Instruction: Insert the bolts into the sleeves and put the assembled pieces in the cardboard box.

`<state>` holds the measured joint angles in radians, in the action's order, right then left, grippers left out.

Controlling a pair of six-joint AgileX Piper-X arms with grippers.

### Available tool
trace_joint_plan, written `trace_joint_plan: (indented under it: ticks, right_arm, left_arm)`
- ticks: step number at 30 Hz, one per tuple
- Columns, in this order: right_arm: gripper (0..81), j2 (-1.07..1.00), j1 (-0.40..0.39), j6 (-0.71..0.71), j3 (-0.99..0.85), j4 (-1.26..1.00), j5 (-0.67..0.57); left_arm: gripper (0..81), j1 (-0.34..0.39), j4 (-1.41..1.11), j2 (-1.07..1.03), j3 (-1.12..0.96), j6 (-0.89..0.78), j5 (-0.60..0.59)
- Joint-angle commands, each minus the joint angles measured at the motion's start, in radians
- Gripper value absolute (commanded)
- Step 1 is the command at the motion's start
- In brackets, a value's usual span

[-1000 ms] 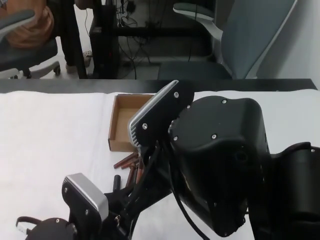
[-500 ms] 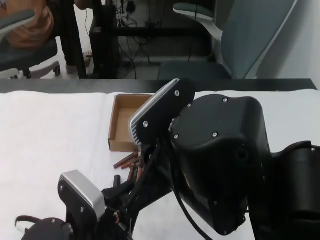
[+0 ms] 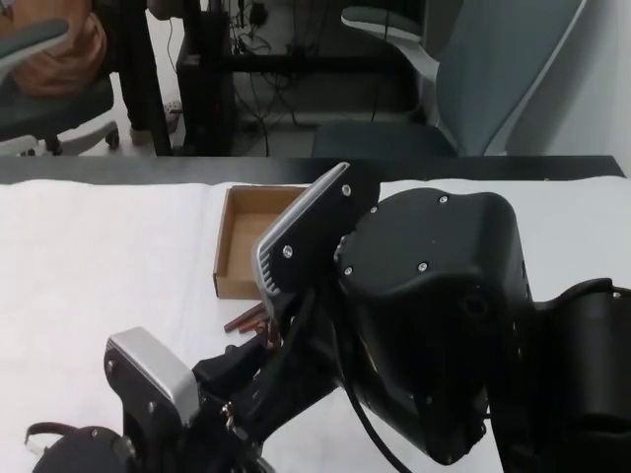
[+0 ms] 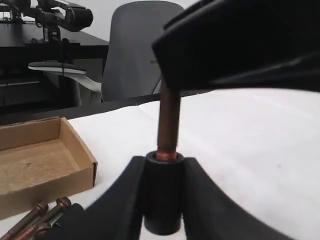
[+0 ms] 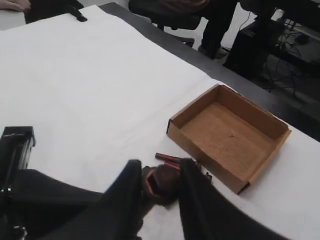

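White-covered bench (image 3: 99,256) with dark far edge (image 3: 148,168), grey-blue office chair (image 3: 493,79) beyond, black desk frame (image 3: 296,61), tangled cables (image 3: 258,94) over pale floor (image 3: 296,133), another chair (image 3: 49,103) at left.

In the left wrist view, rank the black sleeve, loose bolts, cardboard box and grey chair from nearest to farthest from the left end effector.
1. Black sleeve, gripped in the left end effector.
2. Loose bolts, on the bench before the box.
3. Cardboard box, just behind the bolts.
4. Grey chair, beyond the bench.

left hand (image 4: 163,200) | its wrist camera (image 3: 148,372) slid leftward
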<state>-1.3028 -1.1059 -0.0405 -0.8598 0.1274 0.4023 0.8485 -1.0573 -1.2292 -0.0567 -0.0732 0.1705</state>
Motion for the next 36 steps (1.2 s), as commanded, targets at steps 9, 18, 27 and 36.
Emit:
trace_joint_plan:
  ticks: [9, 18, 27, 36]
  right_arm:
    - [66.4, 0.063, -0.006, -0.059, -0.019, -0.013, -0.037]
    - [66.4, 0.329, -0.006, 0.12, -0.116, 0.049, 0.232]
    - [66.4, 0.481, -0.006, 0.082, -0.116, 0.279, 0.274]
    - [66.4, 0.478, -0.006, 0.066, -0.114, 0.343, 0.274]
  left_arm:
    - [1.8, -0.002, -0.008, -0.001, -0.043, 0.013, 0.006]
    - [1.8, -0.173, 0.288, -0.003, -0.197, 0.013, 0.021]
    - [1.8, -0.478, 0.771, -0.262, -0.722, 0.103, -0.219]
    - [1.8, -0.516, 1.174, -0.599, -1.157, 0.134, -0.269]
